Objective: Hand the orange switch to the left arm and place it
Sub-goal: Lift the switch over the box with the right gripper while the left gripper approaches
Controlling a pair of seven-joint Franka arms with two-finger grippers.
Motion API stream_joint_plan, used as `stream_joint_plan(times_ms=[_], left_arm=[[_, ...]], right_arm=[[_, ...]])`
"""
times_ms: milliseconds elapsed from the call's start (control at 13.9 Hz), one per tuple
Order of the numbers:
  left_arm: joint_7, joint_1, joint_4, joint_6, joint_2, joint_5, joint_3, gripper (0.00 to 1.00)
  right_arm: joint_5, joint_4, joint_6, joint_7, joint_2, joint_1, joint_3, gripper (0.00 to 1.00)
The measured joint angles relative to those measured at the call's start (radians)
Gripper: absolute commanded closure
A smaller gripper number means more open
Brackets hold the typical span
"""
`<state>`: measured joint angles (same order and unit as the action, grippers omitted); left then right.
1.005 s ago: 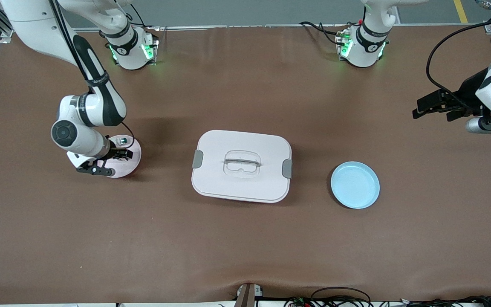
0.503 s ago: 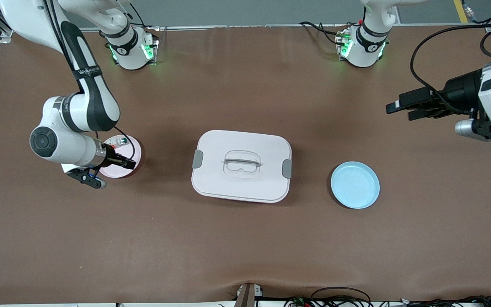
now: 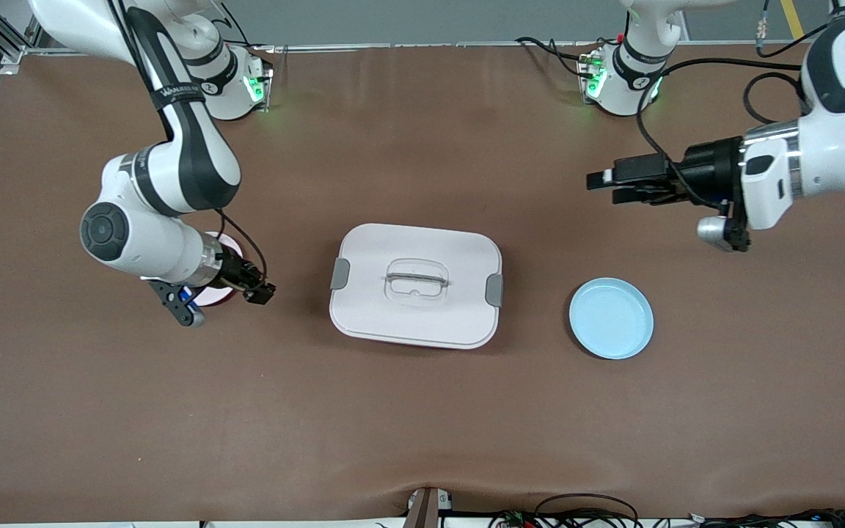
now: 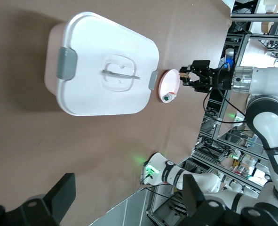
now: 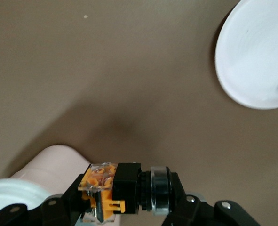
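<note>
My right gripper (image 3: 260,292) is shut on the orange switch (image 5: 122,190), a black and orange piece with a silver ring. It holds the switch over the table between the pink plate (image 3: 227,249) and the box (image 3: 415,323). The box is white with grey latches and stands mid-table. My left gripper (image 3: 600,180) is open and empty, up over bare table toward the left arm's end. The left wrist view shows the box (image 4: 101,47), the pink plate (image 4: 168,81) and my right gripper (image 4: 191,75) with the switch in it.
A blue plate (image 3: 611,317) lies between the box and the left arm's end. A small green-tipped piece (image 4: 167,97) lies on the pink plate. The right arm's wrist covers most of the pink plate in the front view.
My right gripper has risen off the pink plate with the switch and moved toward the box. My left gripper has swung in from the table's end toward the middle.
</note>
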<state>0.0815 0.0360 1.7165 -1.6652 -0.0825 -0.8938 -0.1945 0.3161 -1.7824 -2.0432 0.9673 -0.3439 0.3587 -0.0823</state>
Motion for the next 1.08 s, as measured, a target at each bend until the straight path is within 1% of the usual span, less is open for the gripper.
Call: stream_joint_plan(times_ms=[144,287,503,718,862,1077], left_arm=[[0.037,0.0,0.014,-0.046,0.0,-0.019,-0.039,0.0],[0.05,-0.001,0.042,-0.124,-0.001,-0.054,-0.098,0.0],[0.055,-0.006,0.08,-0.269,-0.035,-0.123,-0.208,0.0],[0.055,-0.018,0.082,-0.439,-0.086,-0.137,-0.316,0.0],[0.055,-0.058,0.082,-0.522,-0.106,-0.137,-0.336,0.0],[0.024,-0.12,0.08,-0.616,-0.15,-0.137,-0.337,0.0]], right_arm=[[0.03,0.035,0.0,0.052,-0.007,0.022,0.0,1.0],[0.046,0.066,0.003,0.133,-0.009,0.052,0.0,1.0],[0.077,0.085,0.007,0.263,-0.01,0.11,0.001,1.0],[0.128,0.111,0.022,0.384,-0.012,0.147,0.001,1.0],[0.166,0.141,0.067,0.444,-0.012,0.157,0.001,1.0],[0.187,0.185,0.117,0.539,-0.012,0.168,0.001,1.0]])
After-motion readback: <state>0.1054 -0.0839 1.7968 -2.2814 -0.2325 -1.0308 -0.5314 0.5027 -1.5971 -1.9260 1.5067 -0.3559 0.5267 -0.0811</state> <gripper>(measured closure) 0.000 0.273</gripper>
